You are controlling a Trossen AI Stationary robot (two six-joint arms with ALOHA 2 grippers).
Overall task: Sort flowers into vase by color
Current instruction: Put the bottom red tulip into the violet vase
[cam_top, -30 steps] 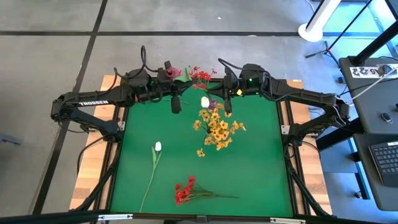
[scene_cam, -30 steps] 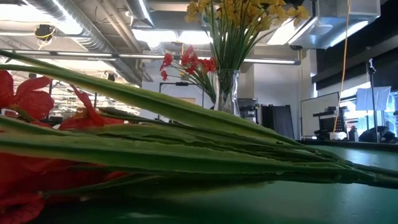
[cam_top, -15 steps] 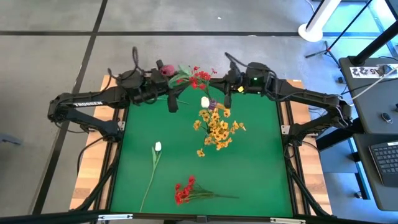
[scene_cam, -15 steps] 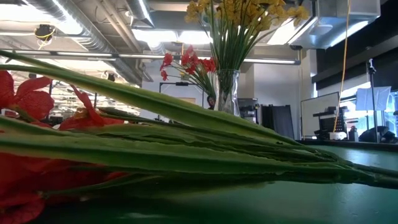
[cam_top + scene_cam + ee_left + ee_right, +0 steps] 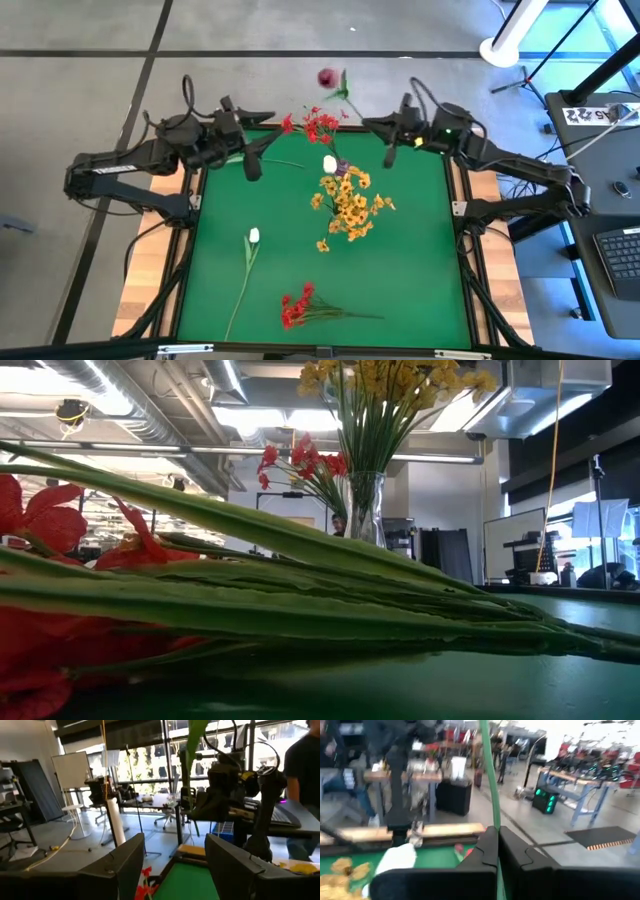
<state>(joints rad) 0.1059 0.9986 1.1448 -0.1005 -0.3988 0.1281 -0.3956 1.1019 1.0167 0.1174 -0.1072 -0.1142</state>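
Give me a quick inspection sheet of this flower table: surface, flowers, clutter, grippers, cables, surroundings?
Surface: green mat on a wooden table.
Job's things: clear glass vase holding yellow blossoms; red blossoms and a white bud behind them; loose white tulip and loose red bunch lying on the mat; dark pink bud raised beyond the table's far edge.
Clutter: nothing seen.
Grippers: right gripper shut on the pink bud's green stem; left gripper open, empty, at the far left corner.
Cables: black loops on both arms.
Surroundings: concrete floor, desk with keyboard, a person behind.
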